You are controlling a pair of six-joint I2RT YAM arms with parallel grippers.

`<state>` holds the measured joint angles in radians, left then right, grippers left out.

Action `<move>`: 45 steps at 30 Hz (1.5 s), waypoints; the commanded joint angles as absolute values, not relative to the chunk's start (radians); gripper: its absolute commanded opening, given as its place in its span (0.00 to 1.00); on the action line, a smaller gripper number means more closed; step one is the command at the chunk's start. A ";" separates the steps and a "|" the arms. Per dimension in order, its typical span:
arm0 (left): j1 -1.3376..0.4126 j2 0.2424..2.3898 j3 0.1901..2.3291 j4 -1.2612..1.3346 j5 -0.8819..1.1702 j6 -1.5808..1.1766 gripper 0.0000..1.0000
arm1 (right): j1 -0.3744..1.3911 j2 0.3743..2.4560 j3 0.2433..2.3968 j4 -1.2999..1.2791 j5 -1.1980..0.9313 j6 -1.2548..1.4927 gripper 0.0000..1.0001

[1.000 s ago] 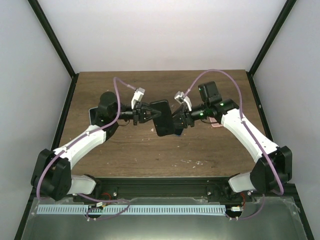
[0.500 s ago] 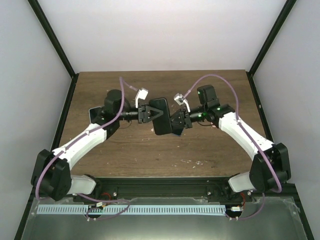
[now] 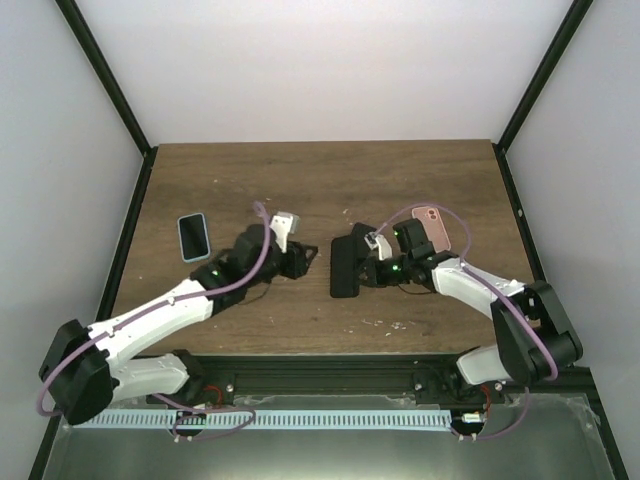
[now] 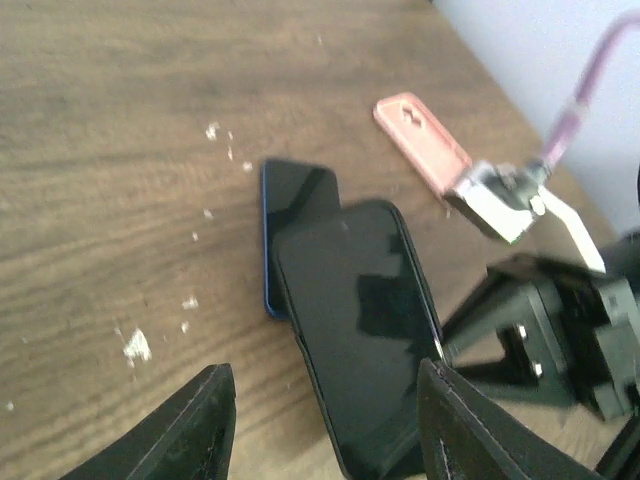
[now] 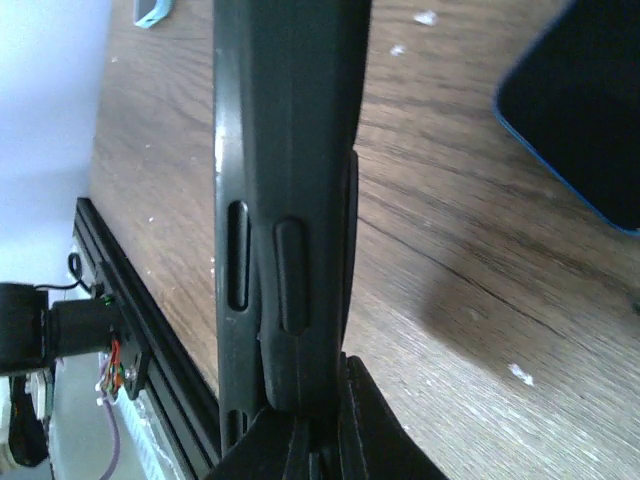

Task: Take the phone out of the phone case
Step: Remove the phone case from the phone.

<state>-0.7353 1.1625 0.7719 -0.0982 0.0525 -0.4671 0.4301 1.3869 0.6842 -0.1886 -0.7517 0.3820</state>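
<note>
Your left jaws let go and pulled back low over the counter (image 3: 250, 180), partly spread and empty. Just right of them, the black phone case (image 4: 355, 320), screen showing, was held on edge, clamped in your right jaws, beside a blue phone (image 4: 295, 195).

The top camera looks down from above and behind the arms onto the whole table (image 3: 320, 170). The left wrist camera sits low and close, facing right past its own fingers (image 4: 195, 430). The right wrist camera faces left, almost against the black case (image 5: 290, 150). All three views share that case.
</note>
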 commanded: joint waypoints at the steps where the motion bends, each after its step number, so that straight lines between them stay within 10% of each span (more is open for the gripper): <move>1: -0.874 1.180 0.733 -0.154 -0.211 -0.409 0.50 | 0.435 1.402 0.671 -0.014 -0.732 0.525 0.01; 21: -1.131 1.495 0.819 -0.108 -0.443 -0.225 0.56 | 0.452 1.765 0.861 -0.085 -0.830 0.673 0.01; 45: -1.135 1.812 0.941 -0.150 -0.774 -0.138 0.41 | 0.451 1.803 0.870 -0.075 -0.871 0.661 0.01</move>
